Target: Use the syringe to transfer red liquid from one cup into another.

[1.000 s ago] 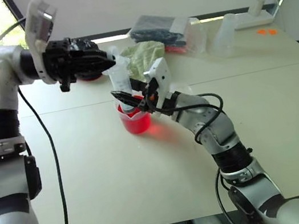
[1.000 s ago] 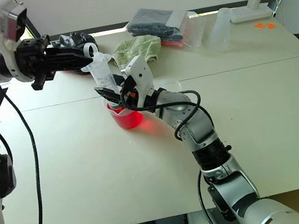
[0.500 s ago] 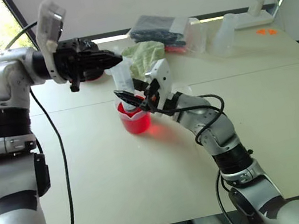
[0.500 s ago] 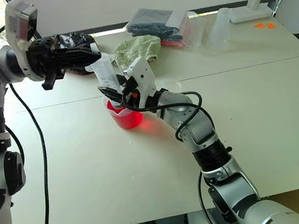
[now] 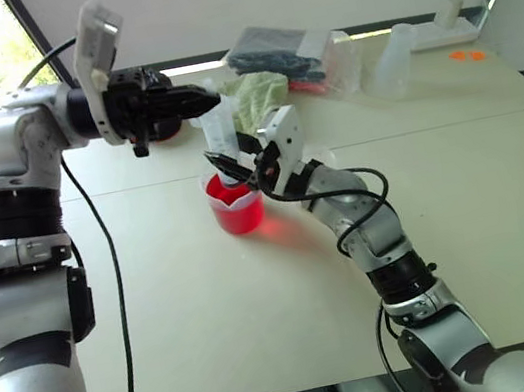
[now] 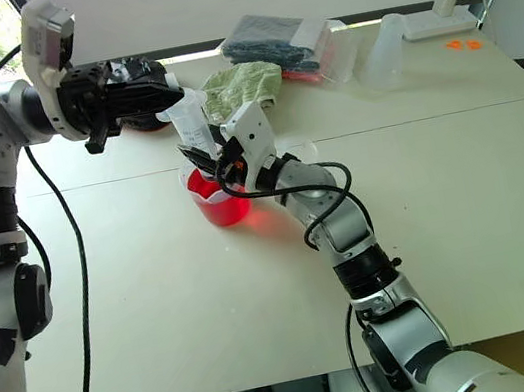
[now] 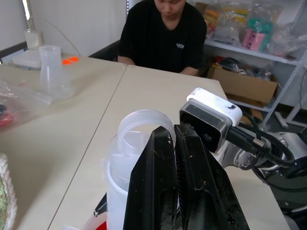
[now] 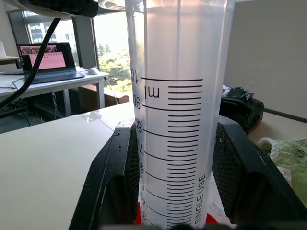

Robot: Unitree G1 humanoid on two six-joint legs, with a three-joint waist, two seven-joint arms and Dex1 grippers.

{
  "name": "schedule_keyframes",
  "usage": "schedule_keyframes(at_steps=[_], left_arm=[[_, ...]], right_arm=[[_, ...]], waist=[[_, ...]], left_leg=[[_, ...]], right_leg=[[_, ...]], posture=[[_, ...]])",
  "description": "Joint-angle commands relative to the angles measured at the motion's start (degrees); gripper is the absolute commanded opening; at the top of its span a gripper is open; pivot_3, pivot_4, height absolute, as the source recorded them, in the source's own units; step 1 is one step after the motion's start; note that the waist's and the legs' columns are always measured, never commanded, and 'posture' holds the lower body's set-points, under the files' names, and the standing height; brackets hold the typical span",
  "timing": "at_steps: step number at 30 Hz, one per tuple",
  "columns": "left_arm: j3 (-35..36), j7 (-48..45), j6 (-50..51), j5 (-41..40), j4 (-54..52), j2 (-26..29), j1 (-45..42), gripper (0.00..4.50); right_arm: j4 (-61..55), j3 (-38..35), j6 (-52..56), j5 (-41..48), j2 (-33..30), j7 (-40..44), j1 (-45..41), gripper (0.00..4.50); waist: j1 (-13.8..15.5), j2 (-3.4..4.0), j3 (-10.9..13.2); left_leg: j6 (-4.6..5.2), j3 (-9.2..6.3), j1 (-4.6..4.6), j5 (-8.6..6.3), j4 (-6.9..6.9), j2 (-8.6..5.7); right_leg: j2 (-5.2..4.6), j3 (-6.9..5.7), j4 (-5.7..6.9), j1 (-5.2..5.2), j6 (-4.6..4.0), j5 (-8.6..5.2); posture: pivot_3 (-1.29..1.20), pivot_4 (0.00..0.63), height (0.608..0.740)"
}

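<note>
Syringe standing upright, tip down in the red beaker mid-table. Right gripper clamped around the barrel, left gripper pinched shut on the white plunger ring up top. Clear cup just behind the right wrist.

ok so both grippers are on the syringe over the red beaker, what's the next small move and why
Probably draw the plunger's white ring slowly upward with the left gripper, which is shut on it. The right gripper clamps the syringe barrel upright with its lower end down in the red beaker, and the barrel looks clear, not yet filled. I can't see whether the tip is submerged.
</note>
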Motion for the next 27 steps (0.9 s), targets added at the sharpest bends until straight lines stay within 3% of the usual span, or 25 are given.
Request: schedule_keyframes(at_steps=[1, 27], left_arm=[[2.34, 0.31, -0.55, -2.11, -2.94, -0.09, -1.50, 0.05], [4.87, 2.90, -3.76, -2.51, 0.84, -0.41, -7.31, 0.05]], right_arm=[[1.22, 1.56, -1.55, -1.75, 0.78, 0.36, 0.30, 1.54], [-0.70, 3.65, -0.38, -2.43, 2.94, 0.77, 3.54, 1.54]], waist=[[0.01, 0.00, 0.00], [0.04, 0.00, 0.00]], left_leg=[[0.00, 0.00, 0.00, 0.00, 0.00, 0.00], [-0.01, 0.00, 0.00, 0.01, 0.00, 0.00]], right_leg=[[0.00, 0.00, 0.00, 0.00, 0.00, 0.00], [0.00, 0.00, 0.00, 0.00, 0.00, 0.00]], posture=[[0.00, 0.150, 0.711], [0.00, 0.150, 0.711]])
